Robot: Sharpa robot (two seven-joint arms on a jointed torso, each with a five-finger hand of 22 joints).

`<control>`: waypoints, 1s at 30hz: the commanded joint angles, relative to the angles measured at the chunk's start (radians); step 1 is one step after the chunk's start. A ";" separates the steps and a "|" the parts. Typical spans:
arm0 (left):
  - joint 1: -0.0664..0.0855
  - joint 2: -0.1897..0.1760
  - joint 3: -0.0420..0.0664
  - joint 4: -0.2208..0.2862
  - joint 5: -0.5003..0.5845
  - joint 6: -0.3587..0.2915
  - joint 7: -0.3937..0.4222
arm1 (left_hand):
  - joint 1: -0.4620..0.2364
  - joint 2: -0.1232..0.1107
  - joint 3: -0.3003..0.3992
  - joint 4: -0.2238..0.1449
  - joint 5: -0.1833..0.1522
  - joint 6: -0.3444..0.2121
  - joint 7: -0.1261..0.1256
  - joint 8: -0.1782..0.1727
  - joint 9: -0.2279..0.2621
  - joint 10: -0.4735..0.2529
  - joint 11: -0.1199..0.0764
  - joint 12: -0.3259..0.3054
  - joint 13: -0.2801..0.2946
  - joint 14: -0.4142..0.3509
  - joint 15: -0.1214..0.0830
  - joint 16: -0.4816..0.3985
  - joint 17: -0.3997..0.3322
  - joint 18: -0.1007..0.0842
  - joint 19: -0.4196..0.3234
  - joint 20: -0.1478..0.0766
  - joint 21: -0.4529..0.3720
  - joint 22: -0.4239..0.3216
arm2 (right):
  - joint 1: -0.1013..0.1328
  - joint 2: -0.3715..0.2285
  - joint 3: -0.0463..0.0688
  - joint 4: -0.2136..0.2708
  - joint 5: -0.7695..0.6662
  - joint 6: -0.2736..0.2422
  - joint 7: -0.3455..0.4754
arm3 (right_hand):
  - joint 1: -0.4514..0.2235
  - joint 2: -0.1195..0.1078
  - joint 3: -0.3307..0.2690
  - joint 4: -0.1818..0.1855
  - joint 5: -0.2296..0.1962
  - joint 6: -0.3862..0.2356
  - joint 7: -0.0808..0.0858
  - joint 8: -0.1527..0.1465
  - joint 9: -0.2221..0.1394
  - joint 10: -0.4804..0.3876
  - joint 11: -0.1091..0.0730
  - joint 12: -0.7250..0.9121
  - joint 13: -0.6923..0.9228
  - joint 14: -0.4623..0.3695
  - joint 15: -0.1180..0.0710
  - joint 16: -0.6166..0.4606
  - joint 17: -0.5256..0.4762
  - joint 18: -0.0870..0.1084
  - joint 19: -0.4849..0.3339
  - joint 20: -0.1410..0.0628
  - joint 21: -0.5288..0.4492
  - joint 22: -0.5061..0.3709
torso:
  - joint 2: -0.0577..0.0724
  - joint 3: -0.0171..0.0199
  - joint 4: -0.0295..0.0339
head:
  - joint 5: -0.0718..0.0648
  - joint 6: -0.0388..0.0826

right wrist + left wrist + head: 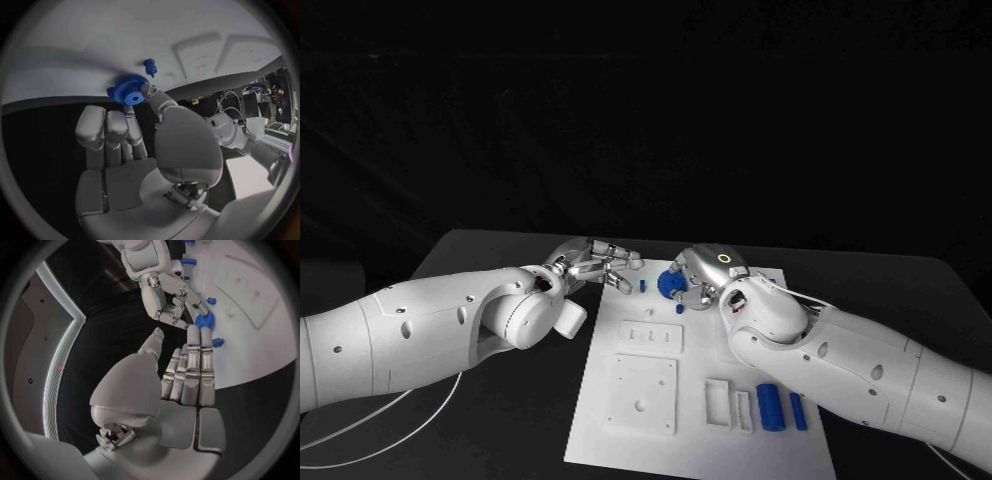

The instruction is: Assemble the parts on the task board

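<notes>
You are working in a robotics lab or test cell, not a home or shop. The black table stands before a black backdrop that closes off everything behind it, a staged bench setup. The white task board is a purpose-made test fixture with cut recesses. A loose white cable trails across the table beside the arm. In the right wrist view you see cluttered equipment and wiring at the room's edge.
</notes>
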State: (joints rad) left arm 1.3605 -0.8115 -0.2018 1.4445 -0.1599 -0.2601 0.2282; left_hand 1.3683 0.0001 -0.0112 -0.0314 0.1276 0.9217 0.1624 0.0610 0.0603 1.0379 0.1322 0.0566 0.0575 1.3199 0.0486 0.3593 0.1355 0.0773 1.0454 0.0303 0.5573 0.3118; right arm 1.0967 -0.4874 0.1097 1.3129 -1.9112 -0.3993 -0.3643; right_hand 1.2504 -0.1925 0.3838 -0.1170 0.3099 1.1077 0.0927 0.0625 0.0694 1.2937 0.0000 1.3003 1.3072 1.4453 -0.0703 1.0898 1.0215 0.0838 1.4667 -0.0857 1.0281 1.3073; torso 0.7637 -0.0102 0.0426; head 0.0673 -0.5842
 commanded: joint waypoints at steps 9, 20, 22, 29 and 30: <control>0.001 0.003 0.001 0.002 -0.002 0.006 0.007 | -0.003 -0.008 0.005 -0.002 -0.006 -0.007 0.000 0.001 0.000 -0.008 0.000 0.004 0.001 -0.005 -0.002 0.000 -0.001 0.012 -0.004 0.000 0.006 -0.001 | -0.001 0.015 -0.002 -0.017 0.017 0.021 0.017 | -0.007 0.002 -0.036 0.037 -0.075 -0.015 0.001 0.000 0.000 -0.001 0.001 -0.009 -0.002 0.001 -0.001 -0.008 -0.003 0.005 0.065 -0.008 -0.010 0.040 | 0.000 0.0000 0.0016 | -0.002 -0.003; 0.001 0.002 0.001 0.001 -0.004 0.006 0.006 | 0.000 -0.009 0.006 -0.003 -0.006 -0.007 0.000 0.001 0.000 -0.008 0.000 0.004 0.001 -0.005 -0.002 0.000 -0.001 0.012 -0.004 -0.001 0.007 -0.001 | -0.001 0.019 -0.003 -0.030 0.034 0.031 0.012 | -0.010 -0.003 -0.056 0.087 -0.091 -0.020 0.002 0.000 0.000 -0.006 0.002 -0.014 -0.007 0.000 -0.001 -0.012 -0.007 0.008 0.065 -0.007 -0.014 0.033 | 0.000 -0.0003 -0.0005 | -0.001 -0.005; 0.001 0.003 0.001 0.001 -0.004 0.005 0.006 | 0.000 -0.009 0.006 -0.003 -0.006 -0.007 0.000 0.001 0.000 -0.008 0.000 0.004 0.001 -0.005 -0.002 0.000 -0.001 0.012 -0.004 -0.001 0.007 -0.001 | -0.001 0.019 -0.003 -0.032 0.037 0.032 0.012 | -0.012 -0.004 -0.062 0.099 -0.102 -0.023 0.003 0.001 0.001 -0.007 0.002 -0.015 -0.008 0.000 0.000 -0.013 -0.008 0.008 0.064 -0.007 -0.016 0.032 | 0.000 0.0000 -0.0010 | 0.000 -0.004; 0.001 0.003 0.001 -0.001 -0.004 0.006 0.007 | -0.001 -0.009 0.006 -0.001 -0.006 -0.007 0.000 0.001 0.000 -0.009 0.001 0.004 0.001 -0.005 -0.002 0.000 -0.001 0.012 -0.005 -0.001 0.008 -0.001 | -0.001 0.001 -0.003 -0.015 0.068 0.005 0.018 | -0.039 -0.011 -0.078 0.154 -0.155 -0.027 0.002 0.001 0.001 -0.009 0.003 -0.016 -0.011 0.001 0.000 -0.015 -0.010 0.011 0.064 -0.007 -0.017 0.028 | -0.001 0.0007 0.0006 | -0.002 -0.002; 0.001 0.003 0.001 -0.002 -0.004 0.006 0.007 | -0.001 -0.009 0.006 -0.001 -0.006 -0.007 0.000 0.001 0.000 -0.009 0.001 0.004 0.001 -0.005 -0.002 0.000 -0.001 0.012 -0.005 -0.001 0.008 -0.001 | -0.001 -0.005 -0.003 -0.009 0.080 -0.004 0.021 | -0.041 -0.014 -0.081 0.163 -0.169 -0.032 0.003 0.001 0.001 -0.010 0.003 -0.018 -0.012 0.000 0.000 -0.016 -0.010 0.011 0.064 -0.006 -0.018 0.028 | -0.002 0.0013 0.0005 | -0.003 -0.001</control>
State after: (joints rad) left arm 1.3606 -0.8105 -0.2016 1.4422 -0.1607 -0.2602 0.2281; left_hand 1.3683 0.0001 -0.0081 -0.0344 0.1276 0.9217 0.1624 0.0610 0.0603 1.0379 0.1322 0.0566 0.0575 1.3199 0.0486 0.3593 0.1355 0.0773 1.0454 0.0303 0.5612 0.3120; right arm 1.0968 -0.4867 0.1068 1.2954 -1.8654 -0.3870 -0.3570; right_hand 1.2151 -0.2059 0.3034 0.0411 0.1501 1.0807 0.0950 0.0635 0.0703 1.2900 0.0036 1.2887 1.2961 1.4452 -0.0703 1.0783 1.0130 0.0839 1.4667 -0.0857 1.0141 1.3073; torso 0.7632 -0.0100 0.0421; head 0.0664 -0.5867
